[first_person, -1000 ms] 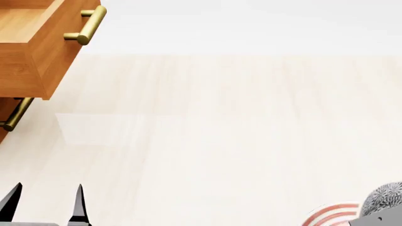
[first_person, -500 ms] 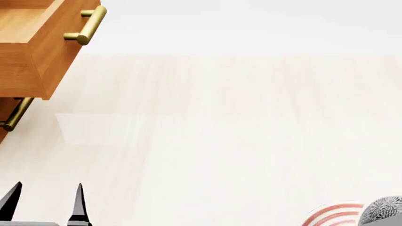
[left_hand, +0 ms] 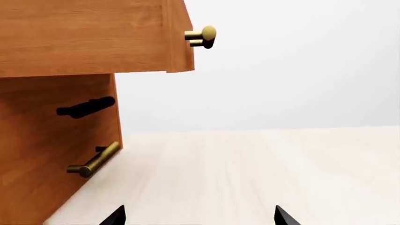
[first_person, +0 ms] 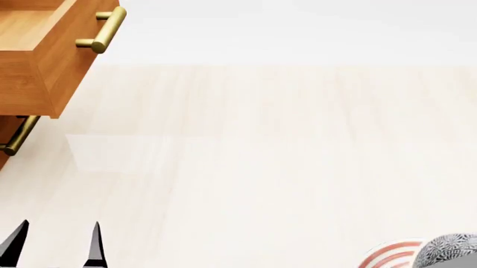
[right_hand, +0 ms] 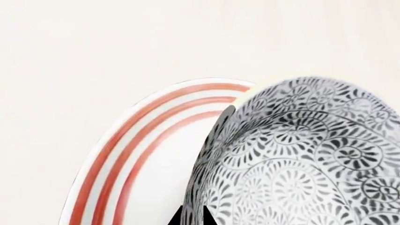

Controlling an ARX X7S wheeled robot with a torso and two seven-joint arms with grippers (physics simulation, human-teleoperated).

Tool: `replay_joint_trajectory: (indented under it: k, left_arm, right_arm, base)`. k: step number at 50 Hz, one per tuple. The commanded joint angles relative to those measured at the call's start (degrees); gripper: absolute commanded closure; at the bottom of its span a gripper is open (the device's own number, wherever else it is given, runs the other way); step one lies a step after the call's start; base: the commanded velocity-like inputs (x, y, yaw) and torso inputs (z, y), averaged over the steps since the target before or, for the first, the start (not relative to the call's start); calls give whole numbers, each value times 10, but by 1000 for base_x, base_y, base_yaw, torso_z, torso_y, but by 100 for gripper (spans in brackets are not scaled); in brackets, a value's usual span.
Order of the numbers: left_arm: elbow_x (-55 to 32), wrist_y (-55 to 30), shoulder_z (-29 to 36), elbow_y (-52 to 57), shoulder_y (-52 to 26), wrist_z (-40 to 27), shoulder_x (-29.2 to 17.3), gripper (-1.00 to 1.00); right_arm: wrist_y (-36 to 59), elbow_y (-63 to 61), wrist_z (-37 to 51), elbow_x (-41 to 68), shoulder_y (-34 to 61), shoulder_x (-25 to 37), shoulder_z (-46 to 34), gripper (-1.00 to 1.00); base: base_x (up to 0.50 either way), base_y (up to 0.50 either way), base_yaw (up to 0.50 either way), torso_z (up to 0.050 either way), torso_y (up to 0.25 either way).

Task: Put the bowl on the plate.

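The bowl [right_hand: 300, 164], white with a dense grey-black floral pattern, fills much of the right wrist view. Its wall is pinched between the two dark fingertips of my right gripper [right_hand: 194, 218], which is shut on it. Directly under the bowl lies the plate [right_hand: 144, 140], white with red rings; whether they touch cannot be told. In the head view the bowl [first_person: 447, 251] and plate [first_person: 387, 257] show at the bottom right corner, and the right gripper itself is partly in frame. My left gripper [first_person: 57, 245] is open and empty at the bottom left, its fingertips far apart [left_hand: 200, 218].
A wooden cabinet [left_hand: 56, 140] stands at the left, its upper drawer [first_person: 37, 56] pulled open with a brass handle [first_person: 104, 30]. A lower brass handle [first_person: 19, 137] sticks out below it. Pale wooden surface [first_person: 261, 156] spans the middle.
The bowl has dropped lower and shifted slightly left over the plate in the head view. The left gripper's fingertips have sunk a little toward the frame's bottom edge.
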Motion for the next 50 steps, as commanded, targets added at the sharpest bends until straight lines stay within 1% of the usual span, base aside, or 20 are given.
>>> replay_joint_trajectory:
  k: [1, 2, 3, 5, 6, 11, 12, 14, 16, 17, 18, 19, 20, 29, 36, 50]
  left_arm:
    - [3, 21, 2, -21, 1, 2, 4, -100]
    - [3, 22, 3, -21, 2, 2, 4, -100]
    - [8, 42, 4, -43, 2, 5, 8, -100]
    - [5, 24, 4, -23, 2, 1, 4, -100]
    - [7, 32, 4, -31, 2, 2, 5, -100]
    - [18, 96, 8, -105, -4, 15, 22, -100]
    - [22, 128, 10, -145, -8, 21, 30, -100]
    - [25, 152, 11, -176, -13, 26, 36, -100]
    - [23, 135, 10, -152, -8, 22, 31, -100]
    - [7, 77, 8, -77, 0, 11, 16, -100]
    - [-40, -9, 1, 9, -6, -33, -30, -100]
    - [-55, -95, -4, 95, -13, -46, -44, -100]
    - [-56, -150, -4, 164, -13, -46, -44, -100]
    - [-43, -123, 0, 137, -10, -39, -41, -100]
    - [-33, -98, 5, 111, -6, -35, -35, -100]
    - [-21, -49, 9, 67, 1, -27, -26, -100]
  right_arm:
    - [-9, 20, -8, -12, -7, -17, -2, 100]
    - [-9, 21, -8, -12, -7, -17, -2, 100]
    - [-11, 23, -10, -12, -8, -17, -2, 100]
    - [-14, 24, -12, -13, -11, -17, -2, 100]
    - [-16, 25, -12, -13, -12, -17, -3, 100]
    - [-25, 28, -10, -14, -20, -15, -4, 100]
    - [-28, 27, -9, -14, -23, -13, -5, -100]
    - [-29, 25, -9, -13, -23, -12, -5, -100]
    - [-32, 25, -10, -12, -24, -11, -4, -100]
    - [-32, 24, -11, -12, -24, -11, -4, -100]
    - [-31, 23, -10, -12, -24, -11, -4, -100]
    - [-33, 23, -11, -12, -24, -12, -3, -100]
    - [-34, 23, -11, -13, -25, -13, -3, -100]
    - [-40, 22, -14, -14, -25, -16, -1, -100]
    - [-56, -12, -16, -22, -14, -6, 12, -100]
    - [-13, -69, 15, -18, 40, 10, 42, -100]
  base:
    - [0, 0, 0, 0, 0]
    - [0, 0, 0, 0, 0]
    - [0, 0, 0, 0, 0]
    - [0, 0, 0, 0, 0]
    - [0, 0, 0, 0, 0]
    - [0, 0, 0, 0, 0]
    - [0, 0, 0, 0, 0]
    - [0, 0, 0, 0, 0]
    - [0, 0, 0, 0, 0]
    - [0, 0, 0, 0, 0]
    - [0, 0, 0, 0, 0]
    - [0, 0, 0, 0, 0]
    - [0, 0, 0, 0, 0]
    - [0, 0, 0, 0, 0]
    - [0, 0, 0, 0, 0]
    - [0, 0, 0, 0, 0]
